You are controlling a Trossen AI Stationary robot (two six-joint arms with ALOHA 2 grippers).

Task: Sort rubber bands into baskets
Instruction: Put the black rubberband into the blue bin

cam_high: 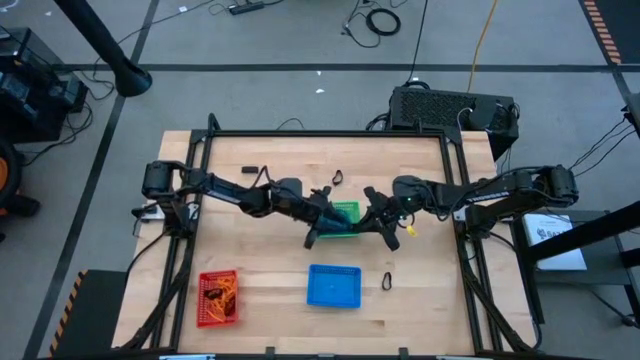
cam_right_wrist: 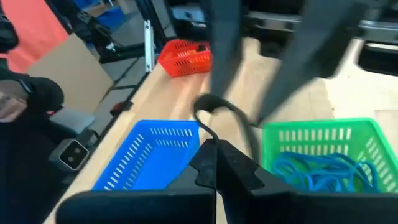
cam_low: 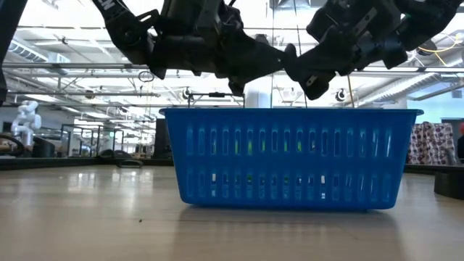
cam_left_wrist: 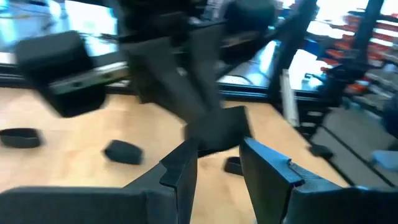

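Observation:
My right gripper [cam_right_wrist: 216,149] is shut on a black rubber band [cam_right_wrist: 219,112], lifted above the table beside the green basket [cam_right_wrist: 323,134]. Blue bands [cam_right_wrist: 317,168] lie in that basket. My left gripper [cam_left_wrist: 217,168] is open and hovers at the green basket's [cam_high: 347,212] other side, facing my right gripper [cam_high: 385,228]. The blue basket [cam_high: 333,285] sits near the front edge. The red basket [cam_high: 218,297] at front left holds orange bands [cam_high: 222,292]. Loose black bands lie on the table [cam_high: 387,281], [cam_high: 336,178]. My right gripper pinches the black rubber band between its two fingertips at one end of the loop [cam_right_wrist: 210,138]. The rest of the loop [cam_right_wrist: 233,112] stands free beyond the fingertips, lifted clear of the table and slack.
The two arms meet over the table's middle, close together above the green basket. In the low view the blue basket [cam_low: 290,156] stands in front of both grippers. More dark bands [cam_left_wrist: 124,151], [cam_left_wrist: 18,137] lie on the wood toward the far left. A black box [cam_high: 450,108] sits beyond the far edge.

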